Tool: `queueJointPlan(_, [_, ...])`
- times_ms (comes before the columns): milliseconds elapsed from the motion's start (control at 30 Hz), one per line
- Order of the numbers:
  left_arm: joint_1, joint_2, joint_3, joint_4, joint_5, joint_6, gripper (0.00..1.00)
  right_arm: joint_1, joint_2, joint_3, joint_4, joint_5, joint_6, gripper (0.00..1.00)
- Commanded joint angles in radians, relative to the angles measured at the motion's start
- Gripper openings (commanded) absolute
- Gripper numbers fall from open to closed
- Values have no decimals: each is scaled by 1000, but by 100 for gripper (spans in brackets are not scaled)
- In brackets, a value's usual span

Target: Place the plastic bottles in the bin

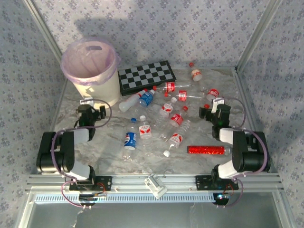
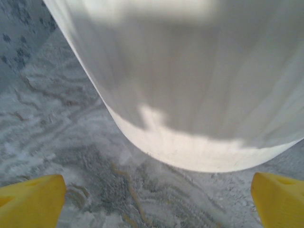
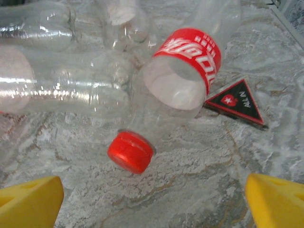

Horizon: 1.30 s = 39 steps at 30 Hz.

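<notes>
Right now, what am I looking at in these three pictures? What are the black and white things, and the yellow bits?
Those are two robot arms fixed at the near edge of a table. The top picture looks down from above. The other two come from little cameras on the arms' wrists, and the yellow bits are the tips of each arm's jaws.

The left gripper is open and holds nothing; its camera looks at the side of the white bin. The right gripper is open too, above a red-capped bottle lying on the table.

Many small plastic bottles, a checkerboard and a red glittery tube lie on the table. Nothing is being held.
</notes>
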Motion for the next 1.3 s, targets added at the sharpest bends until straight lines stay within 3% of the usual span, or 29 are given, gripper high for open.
queueJointPlan(0, [-46, -155, 80, -216, -45, 14, 100, -2, -139, 106, -263, -5, 51, 100])
queueJointPlan(167, [-155, -394, 127, -566, -122, -83, 100, 25, -341, 231, -755, 104, 249, 100])
queueJointPlan(267, [-188, -564, 142, -764, -79, -224, 98, 28, -417, 315, -1056, 92, 353, 100])
queueJointPlan(400, [-214, -702, 161, -970, 24, -393, 94, -12, -421, 405, -1272, 59, 409, 100])
queueJointPlan(533, [-223, -731, 151, -993, 228, -533, 93, -118, -225, 527, -1274, -106, 412, 96])
queueJointPlan(633, [-259, -725, 152, -955, 317, -594, 93, -179, -55, 610, -1186, -215, 400, 89])
queueJointPlan(833, [-276, -674, 172, -914, 369, -598, 94, -179, 221, 768, -1075, -296, 422, 86])
queueJointPlan(967, [-281, -650, 163, -848, 415, -637, 94, -179, 349, 851, -1036, -333, 440, 75])
queueJointPlan(1267, [-281, -648, 206, -856, 402, -634, 94, -167, 544, 983, -1051, -348, 456, 79])
